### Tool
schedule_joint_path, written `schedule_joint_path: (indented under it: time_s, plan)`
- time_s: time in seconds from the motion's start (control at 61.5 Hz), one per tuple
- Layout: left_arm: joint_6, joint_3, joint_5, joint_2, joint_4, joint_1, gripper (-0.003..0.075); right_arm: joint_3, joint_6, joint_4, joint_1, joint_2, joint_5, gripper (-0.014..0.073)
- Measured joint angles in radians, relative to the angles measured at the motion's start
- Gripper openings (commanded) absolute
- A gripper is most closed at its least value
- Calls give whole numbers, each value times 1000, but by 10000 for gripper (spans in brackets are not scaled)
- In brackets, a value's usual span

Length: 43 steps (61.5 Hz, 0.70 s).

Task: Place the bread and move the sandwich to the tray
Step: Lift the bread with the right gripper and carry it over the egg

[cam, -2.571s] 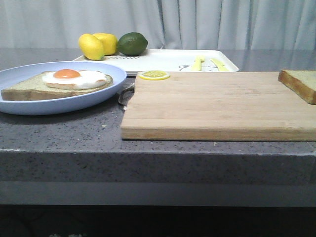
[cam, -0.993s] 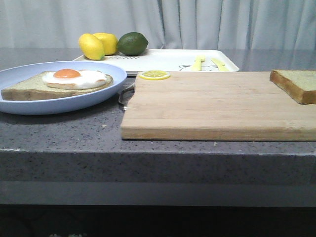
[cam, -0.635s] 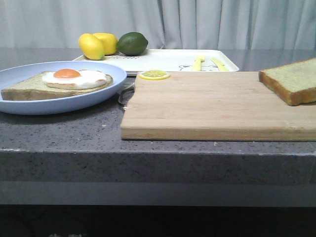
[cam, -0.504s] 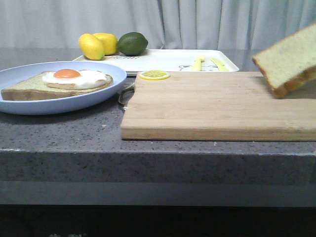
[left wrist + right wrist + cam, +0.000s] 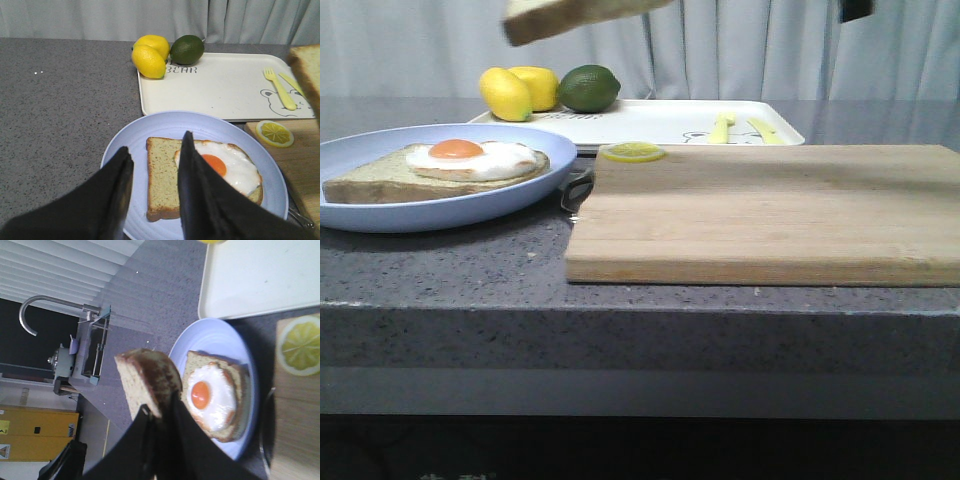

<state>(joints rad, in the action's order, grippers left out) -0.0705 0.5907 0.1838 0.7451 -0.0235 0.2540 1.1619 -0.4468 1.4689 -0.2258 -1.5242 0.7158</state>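
1. Right gripper [image 5: 159, 412] is clamped on the square brown-crusted bread slice [image 5: 146, 380], held in the air above the round pale blue plate [image 5: 380, 215].
2. Left gripper [image 5: 152, 157] hangs over the plate, fingers parted, holding nothing.
3. Egg-topped bread sandwich [image 5: 440, 168] sits on the plate.
4. Flat white rectangular tray [image 5: 650, 122] lies at 1 o'clock from the plate; wooden cutting board [image 5: 770, 210] at 3 o'clock.

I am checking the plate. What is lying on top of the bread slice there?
A fried egg lies on the sandwich on the blue plate. The bread under the egg is visible.
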Motion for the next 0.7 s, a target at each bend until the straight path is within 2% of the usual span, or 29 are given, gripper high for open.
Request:
schedule_joint_path:
  time_s: [0.13, 0.26, 0.537, 0.618, 0.7]
  plan:
    - [0, 0, 0, 0, 0, 0, 174, 3, -42, 132, -156, -80, -137, -69]
    - [0, 0, 0, 0, 0, 0, 175, 47, -139, 272, -242, -200, -192, -69]
    - [0, 0, 0, 0, 0, 0, 175, 131, -215, 319, -271, -374, -195, -64]
    - [0, 0, 0, 0, 0, 0, 175, 133, -215, 321, -271, -387, -195, -16]
    - [0, 0, 0, 0, 0, 0, 175, 135, -215, 323, -271, -387, -195, 79]
